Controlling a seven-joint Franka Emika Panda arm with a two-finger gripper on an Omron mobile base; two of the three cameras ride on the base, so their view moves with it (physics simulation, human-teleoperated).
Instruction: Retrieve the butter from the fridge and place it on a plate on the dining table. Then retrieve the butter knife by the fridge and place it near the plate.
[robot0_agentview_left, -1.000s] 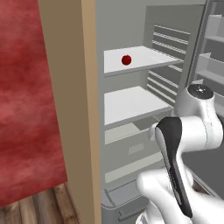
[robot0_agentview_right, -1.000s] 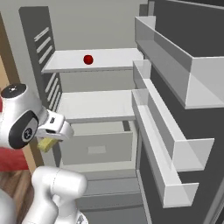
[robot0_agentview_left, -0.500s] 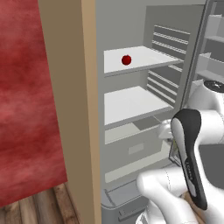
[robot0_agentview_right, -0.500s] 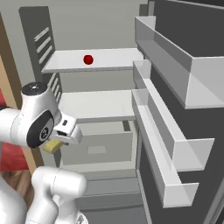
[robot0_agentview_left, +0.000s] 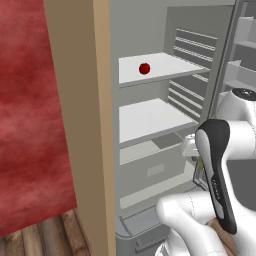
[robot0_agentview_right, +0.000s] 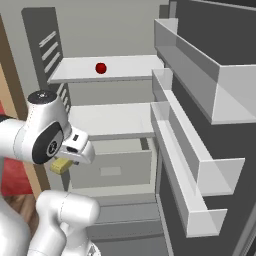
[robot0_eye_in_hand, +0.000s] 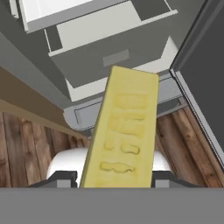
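Note:
The yellow butter stands lengthwise between my dark fingertips, and my gripper is shut on it. From the right base view the butter peeks out under the white hand, and the gripper hangs in front of the open fridge, level with the top of its upper drawer. In the left base view the hand is mostly behind my own arm. The plate, the dining table and the butter knife are out of view.
A small red ball lies on the upper fridge shelf. The open door with its deep bins stands close on the right. A tan cabinet side and a red wall flank the left. Wood floor lies below.
My arm has swung its elbow round, and the hand holding the butter has moved slightly to the right. The red ball has not moved.

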